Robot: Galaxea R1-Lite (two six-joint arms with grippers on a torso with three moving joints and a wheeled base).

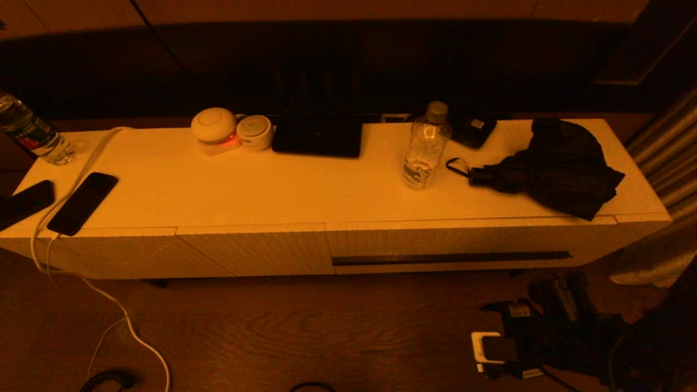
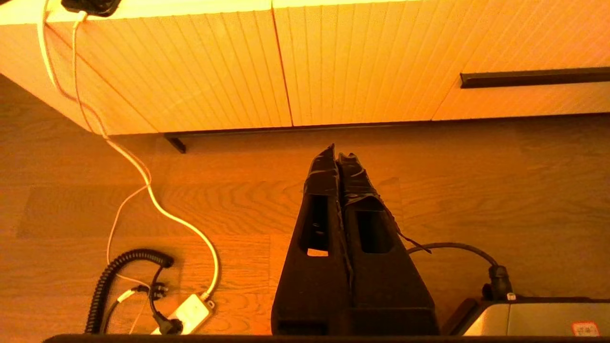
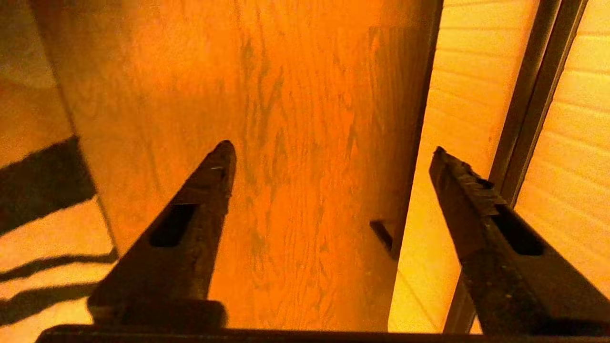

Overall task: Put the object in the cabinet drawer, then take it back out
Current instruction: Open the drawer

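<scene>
Hanging low at four o'clock, the right claw (image 3: 329, 152) gapes empty beside the closed drawer (image 1: 490, 242), likely for its slot; left claw (image 2: 337, 155) pinched together, parked.

Ribbed matt cabinet drawer (image 1: 463, 242), wood-grain floor (image 1: 272, 332), clear plastic bottle (image 1: 426, 147)

A water bottle (image 1: 426, 146) stands on the cabinet top (image 1: 272, 190), above the closed cabinet drawer (image 1: 452, 247).

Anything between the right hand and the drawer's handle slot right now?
Nothing visible. The right hand is open and empty beside the cabinet drawer, one finger just short of the handle slot. The drawer is closed.
</scene>
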